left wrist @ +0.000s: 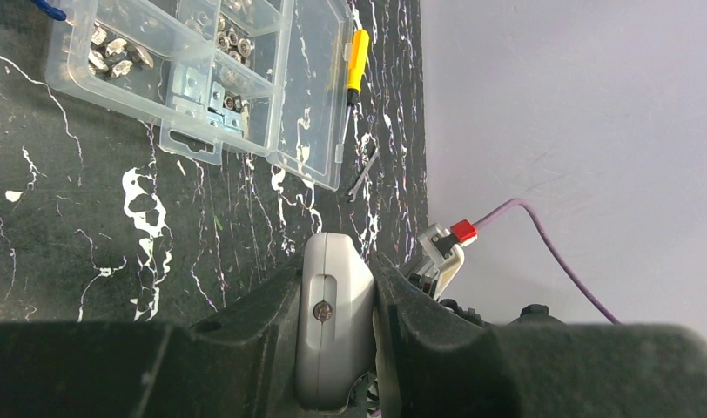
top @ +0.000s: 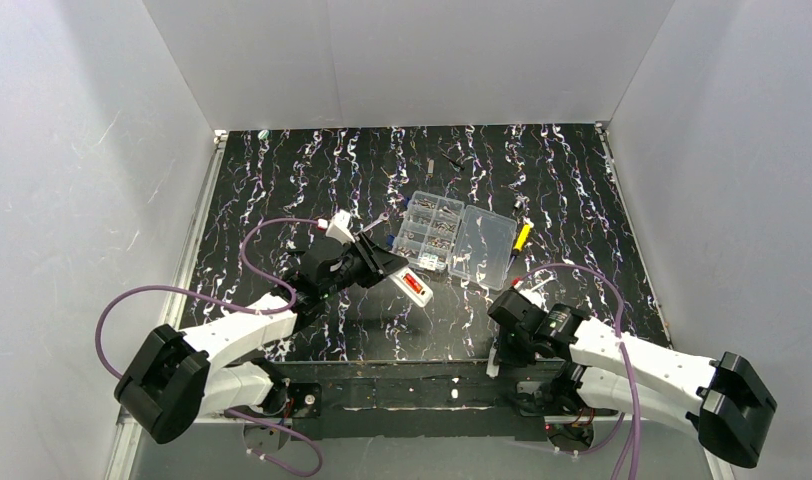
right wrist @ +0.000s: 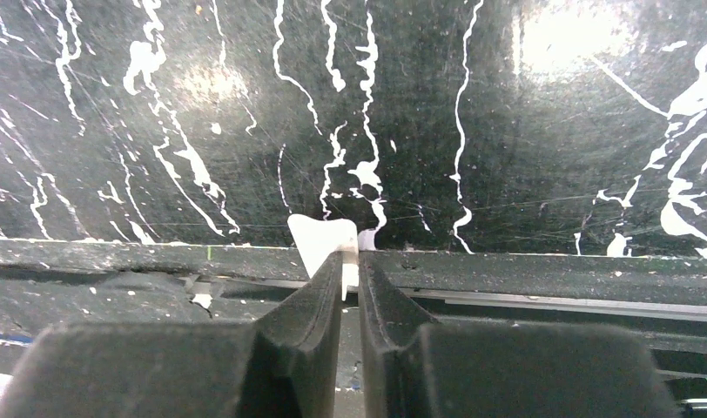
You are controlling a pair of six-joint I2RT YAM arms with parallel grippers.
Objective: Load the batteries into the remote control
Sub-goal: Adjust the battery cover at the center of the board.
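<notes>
Top external: remote control [top: 412, 285] slants toward near-right.

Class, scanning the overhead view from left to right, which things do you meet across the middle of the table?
Left fingers → remote control → open lid of the clear box → yellow screwdriver.

We find the left arm [top: 242, 325] extended forward, its left pincer [left wrist: 337, 261] clamped on the remote control [left wrist: 333, 335]. The right arm [top: 632, 360] is folded low near its base, and the right pincer [right wrist: 350, 261] is nipped onto a thin white piece [right wrist: 319, 235].
</notes>
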